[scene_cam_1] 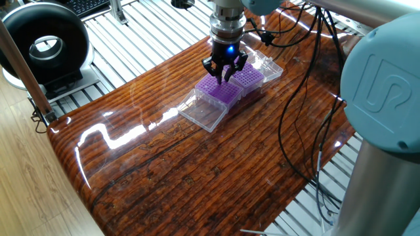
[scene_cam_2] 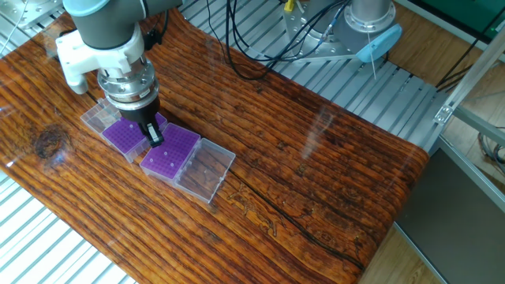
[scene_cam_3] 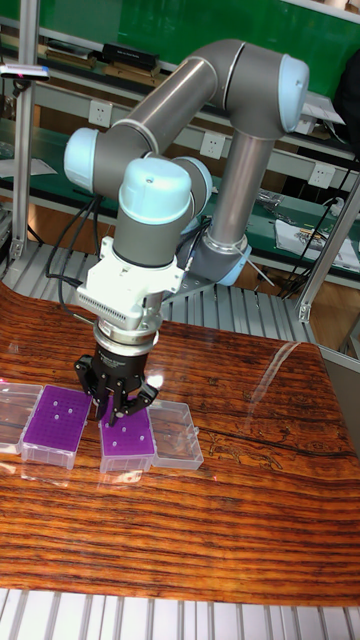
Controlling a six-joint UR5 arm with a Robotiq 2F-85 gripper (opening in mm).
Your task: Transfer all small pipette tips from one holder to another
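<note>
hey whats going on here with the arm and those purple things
A UR5 arm holds its gripper low over two purple grid racks that sit side by side on the wooden table, each with a clear lid folded open. It is moving small pipette tips between the racks. The fingers sit close together, roughly between the two racks; whether they hold a tip is too small to tell.

Glossy dark wood-grain counter (scene_cam_1: 170,170) on ribbed aluminium frame (scene_cam_2: 371,87). Light wooden floor (scene_cam_1: 26,177) beside counter. Green wall panel (scene_cam_3: 150,25) and white wall sockets (scene_cam_3: 98,113) behind counter.
</note>
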